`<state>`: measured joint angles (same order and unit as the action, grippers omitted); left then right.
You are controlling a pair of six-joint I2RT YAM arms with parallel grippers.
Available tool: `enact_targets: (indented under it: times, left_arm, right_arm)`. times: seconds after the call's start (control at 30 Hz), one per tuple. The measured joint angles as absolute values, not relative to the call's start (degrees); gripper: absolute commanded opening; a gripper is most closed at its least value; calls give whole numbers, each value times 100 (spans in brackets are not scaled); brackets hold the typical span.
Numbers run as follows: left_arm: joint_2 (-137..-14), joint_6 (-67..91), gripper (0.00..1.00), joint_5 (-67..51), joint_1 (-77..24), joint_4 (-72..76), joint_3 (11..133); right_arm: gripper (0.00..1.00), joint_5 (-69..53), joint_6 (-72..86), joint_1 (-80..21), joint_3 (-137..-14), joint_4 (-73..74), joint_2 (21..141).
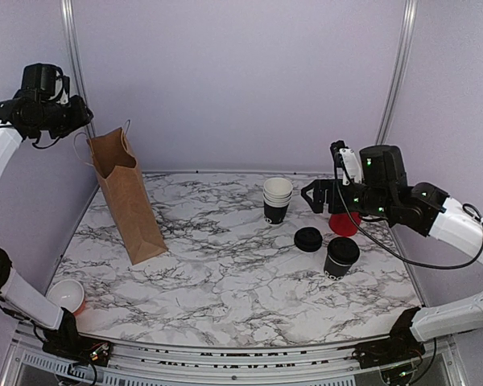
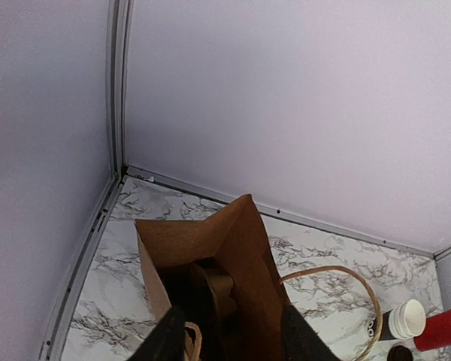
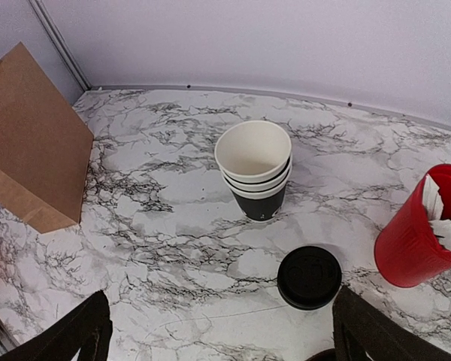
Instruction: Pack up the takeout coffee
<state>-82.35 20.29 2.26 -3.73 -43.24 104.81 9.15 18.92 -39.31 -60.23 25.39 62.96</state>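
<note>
Cup [image 1: 341, 256] nr R jaws, apart.

Brown bag [image 2: 244, 248] cut off below

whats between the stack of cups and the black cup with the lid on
A loose black lid lies flat between the stack of cups and the lidded black cup, touching neither. The top view shows this best.

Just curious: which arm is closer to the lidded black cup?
Right. The right fingers hover just beyond the cup; the left fingers hang across the table above the paper bag.
</note>
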Motion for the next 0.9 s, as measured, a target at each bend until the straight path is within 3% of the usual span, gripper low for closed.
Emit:
enact_targets:
  times: [0.2, 0.4, 0.53, 0.63, 0.8, 0.9]
  left_arm:
    - [-8047, 1863, 60, 687, -370, -4637, 10427]
    - [-7660, 1752, 59, 858, -370, -4768, 9979]
    - [-7671, 1684, 49, 790, -370, -4799, 9682]
    - [-7760, 1649, 36, 714, -370, -4823, 9570]
    - [-7883, 1525, 3, 539, -375, -4807, 9546]
    - [-7942, 1345, 0, 558, -510, -4847, 9644]
  right_arm:
    - [100, 915, 1828, -3931, -6064, 2556, 6383]
    - [100, 913, 1774, -3931, -6136, 2569, 6536]
    - [100, 917, 1741, -3931, -6139, 2567, 6598]
    - [100, 917, 1726, -3931, -6139, 2561, 6615]
    - [100, 915, 1723, -3931, -6139, 2528, 6622]
    - [100, 908, 1717, -3931, -6139, 2526, 6639]
